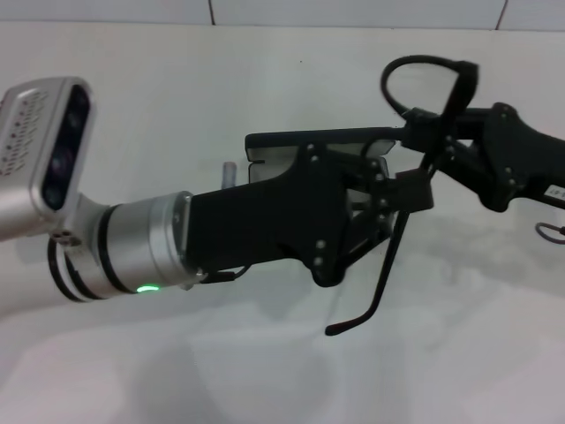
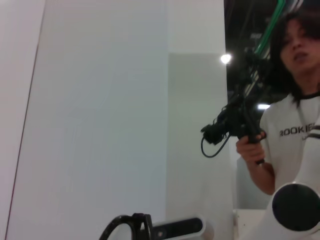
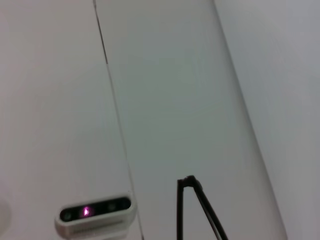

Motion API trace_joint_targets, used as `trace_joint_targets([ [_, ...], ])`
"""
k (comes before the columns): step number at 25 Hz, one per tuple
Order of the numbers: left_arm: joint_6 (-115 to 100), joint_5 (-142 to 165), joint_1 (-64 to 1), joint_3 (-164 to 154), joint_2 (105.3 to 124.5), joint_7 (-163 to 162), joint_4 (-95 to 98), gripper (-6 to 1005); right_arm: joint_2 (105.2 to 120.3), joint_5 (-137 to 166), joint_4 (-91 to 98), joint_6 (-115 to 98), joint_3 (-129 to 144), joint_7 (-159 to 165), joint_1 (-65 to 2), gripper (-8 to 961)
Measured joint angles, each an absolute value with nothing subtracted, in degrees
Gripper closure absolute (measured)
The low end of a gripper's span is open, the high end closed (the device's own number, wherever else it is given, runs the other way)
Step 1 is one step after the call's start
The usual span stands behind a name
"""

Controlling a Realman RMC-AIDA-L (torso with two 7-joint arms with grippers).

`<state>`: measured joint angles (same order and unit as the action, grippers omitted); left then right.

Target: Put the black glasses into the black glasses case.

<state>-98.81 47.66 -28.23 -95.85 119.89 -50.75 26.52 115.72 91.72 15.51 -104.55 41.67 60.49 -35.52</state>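
Both arms meet mid-air over the white table (image 1: pixel 265 371): right gripper (image 1: pixel 439 132) pinches the black glasses (image 1: pixel 424 115), one temple dangling, above the black glasses case (image 1: pixel 318 141); left gripper (image 1: pixel 371 208) alongside, fingers unclear.

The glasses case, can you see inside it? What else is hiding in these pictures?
- Case: head view shows its far edge and parts of its grey inside; the left gripper covers the rest.
- Glasses: one lens and one temple arm show; the second lens is behind the right gripper.
- Both grippers' fingertips: overlapped, grip unclear.
- Left wrist view: glasses cut off by the edge.
- Right wrist view: only temple arms, case absent.
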Motion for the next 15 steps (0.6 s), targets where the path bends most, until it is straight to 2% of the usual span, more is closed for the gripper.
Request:
trace_joint_targets([
  [9, -97.84, 47.67, -28.30, -95.09, 119.94, -49.75, 24.61, 955, 115.69, 89.78, 15.65, -111.28, 41.69, 60.76, -35.26, 853],
  [15, -97.98, 47.38, -27.68, -93.57, 119.88, -49.15, 23.02, 955, 115.02, 83.57, 16.16, -120.32, 41.68, 61.71, -34.00, 852],
])
